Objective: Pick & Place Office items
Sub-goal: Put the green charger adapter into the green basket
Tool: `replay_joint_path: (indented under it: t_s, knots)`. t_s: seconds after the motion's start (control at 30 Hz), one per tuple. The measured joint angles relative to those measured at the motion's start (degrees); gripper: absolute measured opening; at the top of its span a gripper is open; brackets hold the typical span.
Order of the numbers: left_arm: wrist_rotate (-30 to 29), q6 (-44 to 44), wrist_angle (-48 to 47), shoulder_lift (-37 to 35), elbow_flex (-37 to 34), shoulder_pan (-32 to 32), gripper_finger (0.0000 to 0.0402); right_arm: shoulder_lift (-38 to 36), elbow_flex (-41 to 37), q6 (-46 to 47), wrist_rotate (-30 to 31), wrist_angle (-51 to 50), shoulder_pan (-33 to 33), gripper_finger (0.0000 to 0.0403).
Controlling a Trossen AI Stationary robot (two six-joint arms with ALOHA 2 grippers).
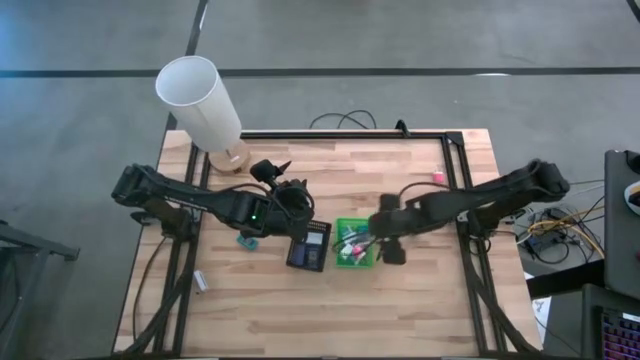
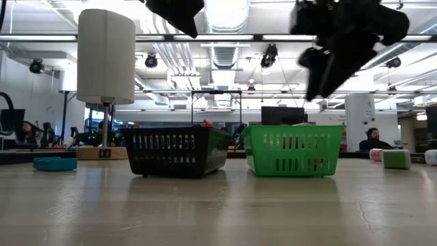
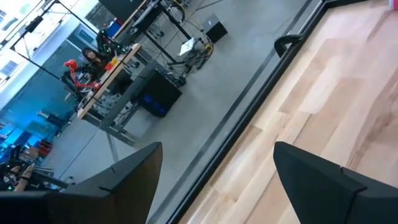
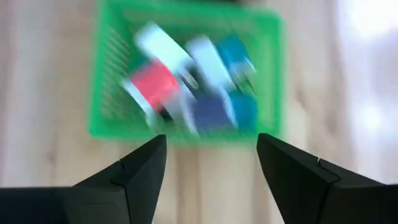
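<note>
A green basket [image 1: 353, 243] near the table's middle holds several small office items [image 4: 186, 81]: white, pink, teal and dark blue. My right gripper [image 4: 211, 140] hangs above its near-right side, open, with nothing between the fingers. Left of it stands a black basket [image 1: 306, 248] with dark-blue flat pieces inside. My left gripper [image 1: 298, 205] is raised just beyond the black basket, open and empty, pointing past the table's far edge [image 3: 261, 112]. Loose on the table lie a teal block [image 1: 245, 240], a white block [image 1: 200, 283] and a pink block [image 1: 437, 176].
A tall white lamp [image 1: 200, 100] on a wooden base stands at the table's far-left corner. In the low view, pink [image 2: 375, 154] and green [image 2: 396, 158] blocks sit at the right and a teal piece [image 2: 54, 163] at the left. Bare wood lies along the near edge.
</note>
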Motion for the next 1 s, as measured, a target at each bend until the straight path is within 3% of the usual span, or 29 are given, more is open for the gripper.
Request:
replay_joint_path:
  t_s: [0.23, 0.47, 0.63, 0.83, 1.0]
  knots:
    - [0.0, 0.6, -0.3, 0.0, 0.0, 0.1, 0.0314, -9.0, 0.3, 16.7, 3.6, -14.4, 0.0, 0.0251]
    - [0.0, 3.5, -1.5, 0.0, 0.0, 0.1, 0.0314, -10.7, 0.2, 28.6, 5.2, -16.7, 0.1, 0.0255]
    - [0.5, 2.9, -1.5, 0.0, 0.0, 0.1, 0.0314, -8.5, 0.2, 30.4, 6.6, -16.6, 0.1, 0.0256]
    - [8.7, -0.7, -2.8, 0.0, 0.0, 0.1, 0.0314, -6.5, 0.1, 31.7, 8.3, -16.2, 0.1, 0.0256]
    - [9.0, -3.0, -5.1, 0.0, 0.0, 0.1, 0.0314, -6.4, 0.1, 31.8, 8.3, -15.8, 0.1, 0.0256]
